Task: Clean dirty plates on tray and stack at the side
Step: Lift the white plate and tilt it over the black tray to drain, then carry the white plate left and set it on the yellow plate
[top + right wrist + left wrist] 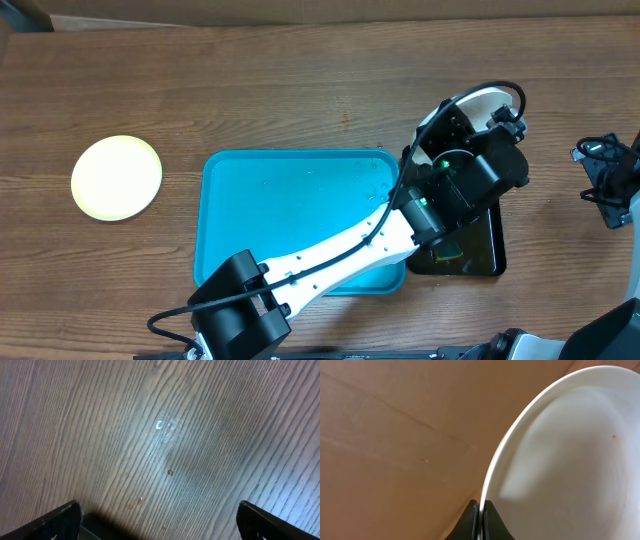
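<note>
Wood table (300, 90), yellow plate (116, 177) near tray (290, 210), left hand (481, 515) pinching white plate (570, 460)

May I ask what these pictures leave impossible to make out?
- Black tray: overhead, the left arm covers most of it; only part of a green sponge seen inside.
- White plate: left wrist frame edges cut it off; overhead, the left tool hides most.
- Plate's small speck: too small to identify.

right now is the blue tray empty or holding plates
Empty where visible: the tray shows only bare blue surface, though the left arm hides part of it.
</note>
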Robot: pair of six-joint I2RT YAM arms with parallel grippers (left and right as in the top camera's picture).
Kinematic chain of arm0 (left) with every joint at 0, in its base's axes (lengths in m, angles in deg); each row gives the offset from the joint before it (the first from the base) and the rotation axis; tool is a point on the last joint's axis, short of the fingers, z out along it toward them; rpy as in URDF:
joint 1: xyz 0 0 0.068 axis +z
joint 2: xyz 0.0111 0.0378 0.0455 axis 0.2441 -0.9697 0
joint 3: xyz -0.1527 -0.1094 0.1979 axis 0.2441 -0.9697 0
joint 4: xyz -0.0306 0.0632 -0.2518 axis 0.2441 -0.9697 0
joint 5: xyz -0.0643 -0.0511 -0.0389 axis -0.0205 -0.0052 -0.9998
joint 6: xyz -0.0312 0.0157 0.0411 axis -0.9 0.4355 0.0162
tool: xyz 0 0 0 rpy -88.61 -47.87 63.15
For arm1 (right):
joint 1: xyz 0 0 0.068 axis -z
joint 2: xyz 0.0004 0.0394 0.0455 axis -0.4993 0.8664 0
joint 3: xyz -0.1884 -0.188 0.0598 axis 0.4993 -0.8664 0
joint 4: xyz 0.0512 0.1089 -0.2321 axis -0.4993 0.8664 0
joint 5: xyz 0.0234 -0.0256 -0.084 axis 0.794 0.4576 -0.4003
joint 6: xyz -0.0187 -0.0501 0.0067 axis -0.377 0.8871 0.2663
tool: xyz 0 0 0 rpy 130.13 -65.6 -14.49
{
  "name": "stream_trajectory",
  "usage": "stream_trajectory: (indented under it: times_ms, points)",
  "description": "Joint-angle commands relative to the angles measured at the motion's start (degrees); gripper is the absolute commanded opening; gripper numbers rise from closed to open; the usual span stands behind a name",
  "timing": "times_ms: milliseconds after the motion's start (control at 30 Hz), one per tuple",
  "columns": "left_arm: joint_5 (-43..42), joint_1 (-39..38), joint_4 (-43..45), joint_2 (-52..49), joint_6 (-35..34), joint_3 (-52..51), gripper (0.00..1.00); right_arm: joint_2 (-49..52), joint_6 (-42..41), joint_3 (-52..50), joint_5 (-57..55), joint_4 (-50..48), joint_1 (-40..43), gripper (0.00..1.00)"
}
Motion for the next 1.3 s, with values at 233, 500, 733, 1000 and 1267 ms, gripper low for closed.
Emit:
stream_trajectory:
  times_ms: [233,500,733,1000,1267]
  points:
    - [-7.0,3.7,-6.6,0.3,-18.6,1.2,0.04,-0.2,-0.3,0.5,0.0,-0.3,0.2,1.0]
    - [-38.4,15.3,-18.5,1.6,-42.2,1.2,0.04,-0.2,-0.3,0.5,0.0,-0.3,0.2,1.0]
    - [-72.8,40.3,-29.1,3.6,-54.6,1.2,0.04,-0.2,-0.3,0.5,0.0,-0.3,0.2,1.0]
    - [-69.1,66.5,-47.6,3.5,-54.2,1.2,0.04,-0.2,-0.3,0.5,0.0,-0.3,0.2,1.0]
    - [-61.7,89.7,-55.1,3.5,-54.2,1.0,0.04,-0.2,-0.3,0.5,0.0,-0.3,0.2,1.0]
